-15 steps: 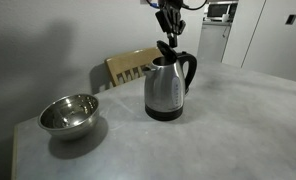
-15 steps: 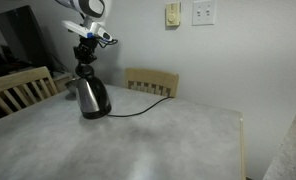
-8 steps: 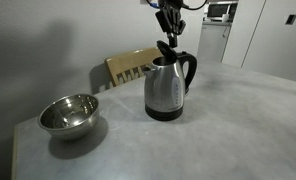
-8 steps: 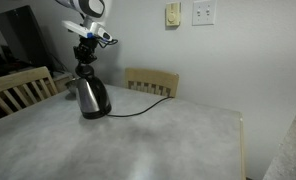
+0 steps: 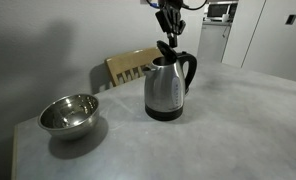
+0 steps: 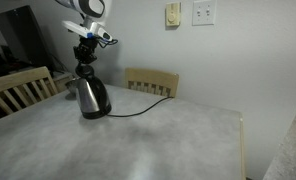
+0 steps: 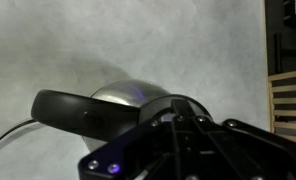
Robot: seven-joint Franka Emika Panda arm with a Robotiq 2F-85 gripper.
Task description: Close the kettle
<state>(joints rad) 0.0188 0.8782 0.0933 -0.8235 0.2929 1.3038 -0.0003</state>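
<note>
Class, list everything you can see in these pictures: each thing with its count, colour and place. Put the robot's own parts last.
kettle: one, brushed steel with black handle and base, on the table, its black lid raised
bowl: one, shiny steel, on the table, apart from the kettle
table: one, grey mottled top
chairs: two, light wood, pushed up to the table's edges
cord: one, black, running from the kettle's base across the table towards a chair
wall plates: two, pale, on the white wall
end effector: one, black, shut, directly above the raised lid
</note>
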